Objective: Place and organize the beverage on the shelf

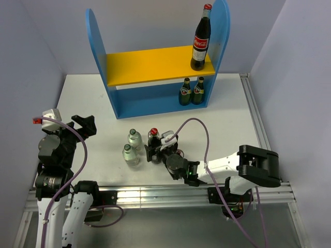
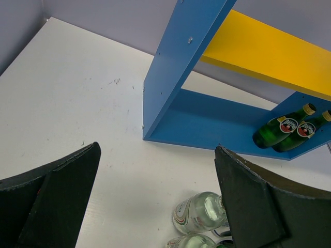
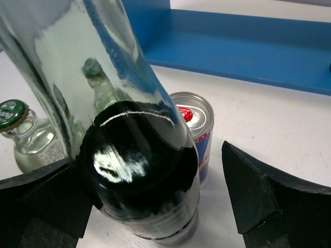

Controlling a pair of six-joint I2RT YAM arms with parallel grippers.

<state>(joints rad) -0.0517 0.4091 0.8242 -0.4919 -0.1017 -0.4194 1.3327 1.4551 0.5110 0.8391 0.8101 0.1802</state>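
Note:
The blue shelf [image 1: 155,103] stands at the back of the table. One cola bottle [image 1: 201,39] stands on the right of its yellow upper board [image 1: 150,64]. The second cola bottle [image 1: 153,139] stands on the table. My right gripper [image 1: 158,148] is open around it: in the right wrist view its left finger [image 3: 46,196] is against the bottle [image 3: 139,170] and the right finger [image 3: 258,196] stands apart. One blue-silver can [image 3: 195,132] stands just behind. Two clear green-capped bottles [image 1: 134,138] [image 1: 130,154] stand to the left. My left gripper [image 1: 85,126] is open and empty.
Two dark green bottles [image 1: 191,91] stand on the right of the shelf's lower level; they also show in the left wrist view [image 2: 282,129]. A metal rail [image 1: 155,194] runs along the near edge. Grey walls close in the table on the left, back and right.

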